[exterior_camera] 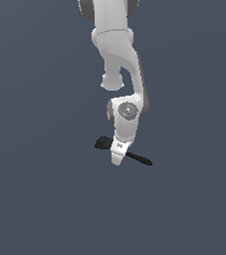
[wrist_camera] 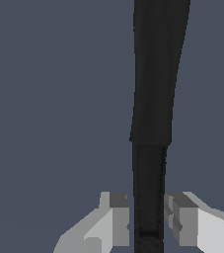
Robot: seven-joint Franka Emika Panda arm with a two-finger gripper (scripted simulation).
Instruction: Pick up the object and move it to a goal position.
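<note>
Exterior view: the gripper [exterior_camera: 117,160] is down over the middle of the black spoon [exterior_camera: 104,143], which seems to lie on the floor; no goal marker shows.

Wrist view: the spoon's handle [wrist_camera: 150,148] runs between the fingers [wrist_camera: 117,220], which are nearly closed with slim gaps, so lifting and carrying remain.

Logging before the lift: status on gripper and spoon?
Gripper down, fingers straddling black spoon handle; contact unclear. Spoon on grey surface. Nothing in the way.

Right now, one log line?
phase: grasp | gripper: straddling spoon handle, small gaps at both fingers | spoon: low, lift unclear | goal: unseen
</note>
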